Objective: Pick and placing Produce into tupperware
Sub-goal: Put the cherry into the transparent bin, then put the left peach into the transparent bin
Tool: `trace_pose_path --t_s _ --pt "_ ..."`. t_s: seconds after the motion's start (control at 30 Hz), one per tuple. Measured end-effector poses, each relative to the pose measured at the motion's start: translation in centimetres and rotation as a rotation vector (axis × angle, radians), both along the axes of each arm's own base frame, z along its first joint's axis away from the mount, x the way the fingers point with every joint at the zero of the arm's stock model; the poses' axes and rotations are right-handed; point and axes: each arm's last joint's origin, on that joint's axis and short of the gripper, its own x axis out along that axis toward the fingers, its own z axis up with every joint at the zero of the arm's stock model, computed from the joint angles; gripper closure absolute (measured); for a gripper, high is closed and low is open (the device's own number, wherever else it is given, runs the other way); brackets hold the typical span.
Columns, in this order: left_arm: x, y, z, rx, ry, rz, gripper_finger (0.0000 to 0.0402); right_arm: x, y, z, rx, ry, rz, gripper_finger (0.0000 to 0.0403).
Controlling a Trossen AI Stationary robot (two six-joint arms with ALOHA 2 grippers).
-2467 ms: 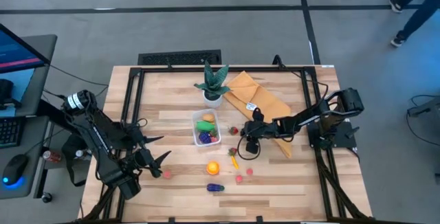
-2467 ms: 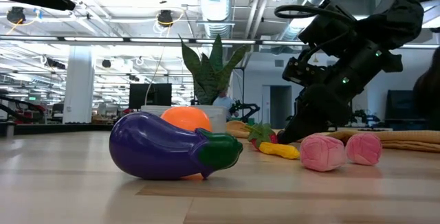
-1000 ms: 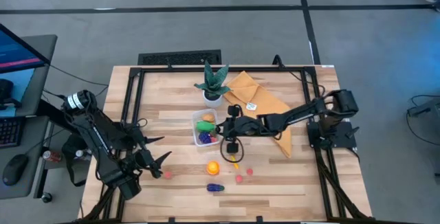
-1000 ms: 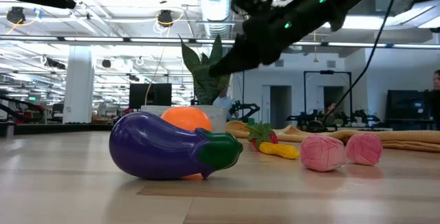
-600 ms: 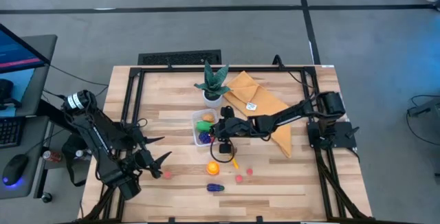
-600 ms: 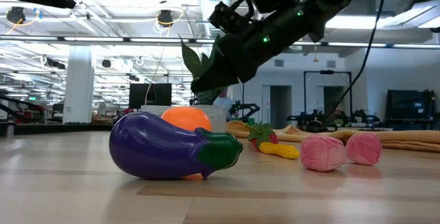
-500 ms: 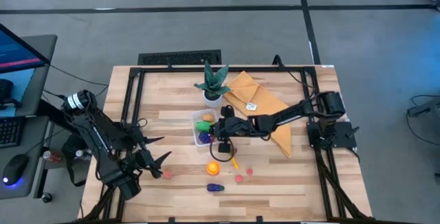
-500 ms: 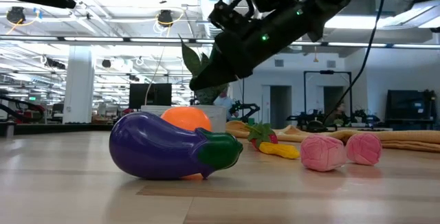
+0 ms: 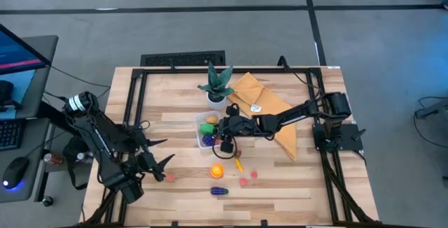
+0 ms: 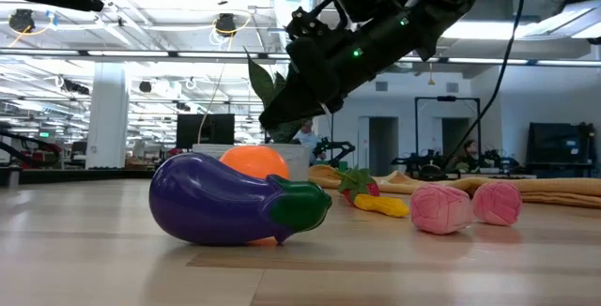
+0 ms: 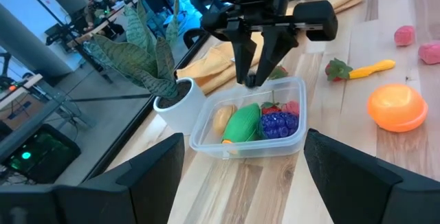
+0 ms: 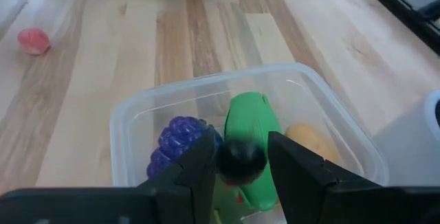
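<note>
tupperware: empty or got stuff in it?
Partly filled. The tupperware holds a green piece, purple grapes, a tan piece and something red. The right gripper hangs over it, gripping a dark round piece.

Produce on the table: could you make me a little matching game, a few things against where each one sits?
1. eggplant
2. orange
3. green vegetable
4. right tool

A. lying inside the tupperware
B. hanging above the tupperware
C. on bare wood, closest to the low camera
D. on bare wood, between eggplant and tupperware

Pairs: 1-C, 2-D, 3-A, 4-B.

The left tool waits open at the table's left.
</note>
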Motion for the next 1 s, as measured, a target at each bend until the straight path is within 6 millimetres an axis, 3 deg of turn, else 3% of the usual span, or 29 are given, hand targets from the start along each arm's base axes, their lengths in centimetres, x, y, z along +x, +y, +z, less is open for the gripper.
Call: trace_pose_path --t_s 0.17,0.57,0.83,1.0 --pt "0.0 0.0 0.0 0.000 0.000 0.000 0.0111 0.0 0.0 0.0 0.009 -0.001 -0.007 0.0258" --pt "0.0 0.0 0.0 0.000 0.000 0.000 0.0111 0.0 0.2 0.0 -0.047 0.006 0.020 0.0179" --pt "0.0 0.0 0.0 0.004 0.007 -0.001 0.0111 -0.6 0.9 -0.2 -0.084 0.080 0.041 0.0179" --pt "0.0 0.0 0.0 0.000 0.009 0.000 0.0111 -1.6 1.4 1.2 -0.111 0.120 0.031 0.0183"
